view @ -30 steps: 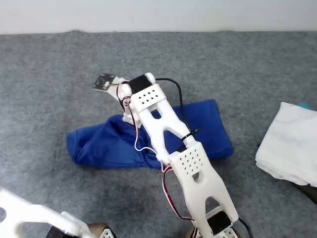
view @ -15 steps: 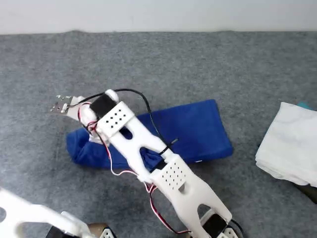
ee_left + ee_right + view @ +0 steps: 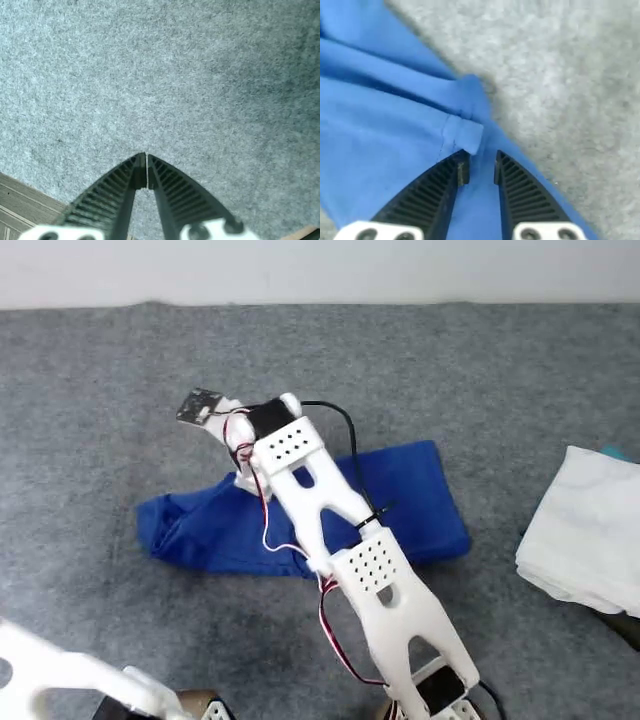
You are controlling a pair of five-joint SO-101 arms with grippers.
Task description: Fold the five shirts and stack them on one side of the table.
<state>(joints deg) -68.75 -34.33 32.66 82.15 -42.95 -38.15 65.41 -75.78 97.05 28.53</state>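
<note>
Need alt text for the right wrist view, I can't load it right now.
The right hand, slightly open, is poised over a blue shirt, close beside a small folded flap of the cloth. Grey carpet lies beyond the shirt's edge.

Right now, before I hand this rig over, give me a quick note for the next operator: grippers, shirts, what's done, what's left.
Left gripper: shut, empty, above the bare grey carpet table cover.
Right gripper: slightly open, holding nothing, just over a turned-up corner of the rumpled blue fabric shirt at mid-table.
Pile of folded white shirts: at the table's right edge; I cannot tell how many it holds.
Done: the white pile is folded and set aside.
Left: finish folding the blue shirt and put it on the pile.
</note>
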